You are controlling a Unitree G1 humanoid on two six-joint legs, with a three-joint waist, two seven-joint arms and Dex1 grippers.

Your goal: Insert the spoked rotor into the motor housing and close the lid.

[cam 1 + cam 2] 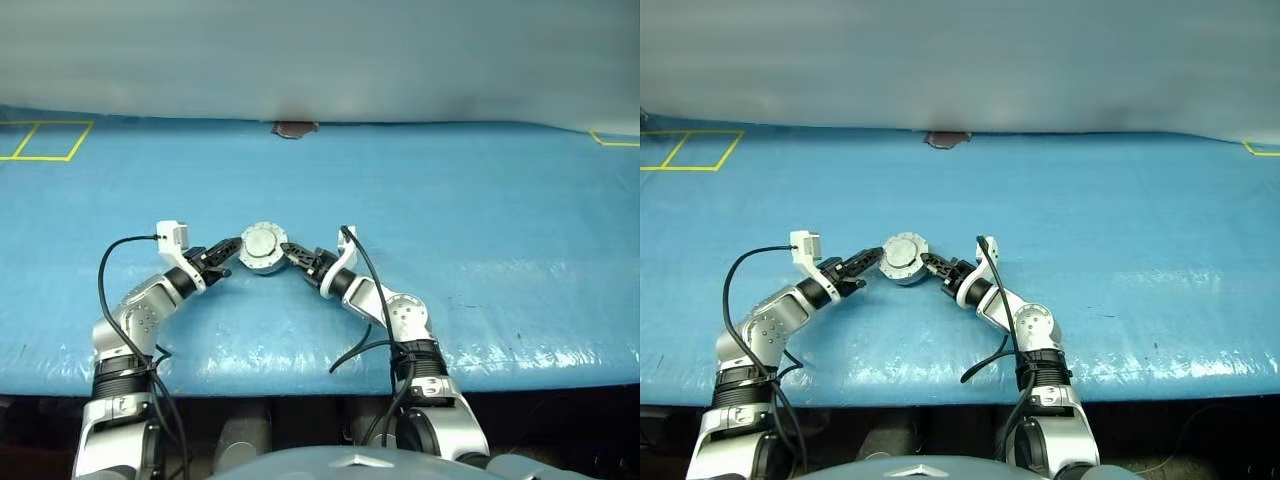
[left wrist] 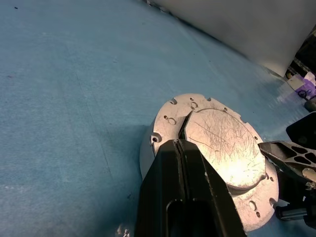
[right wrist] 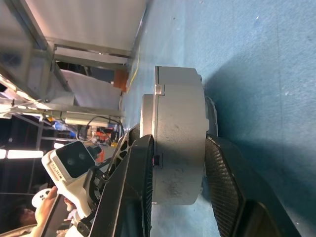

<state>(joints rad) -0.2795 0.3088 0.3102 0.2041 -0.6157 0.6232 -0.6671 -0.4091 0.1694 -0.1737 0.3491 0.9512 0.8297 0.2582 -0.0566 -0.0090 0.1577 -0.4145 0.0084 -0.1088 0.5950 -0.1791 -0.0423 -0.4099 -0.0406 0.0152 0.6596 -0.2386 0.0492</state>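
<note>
Fingers of the right tool (image 3: 177, 163) are clamping the motor housing (image 3: 178, 143) across its top and bottom faces. The left tool (image 2: 183, 148), its fingers pressed together, is resting its tip on the lid (image 2: 217, 143) already seated on the housing. Both tools are meeting at the assembled motor near the front middle of the blue-covered bench (image 1: 480, 220), the housing sitting between them.

Both arms reach forward and angle inward, wrists level. The left gripper (image 1: 232, 248), fingers pressed together, points toward 2 o'clock; the right gripper (image 1: 292, 250), fingers parted around the motor housing (image 1: 263, 247), points toward 10 o'clock.
</note>
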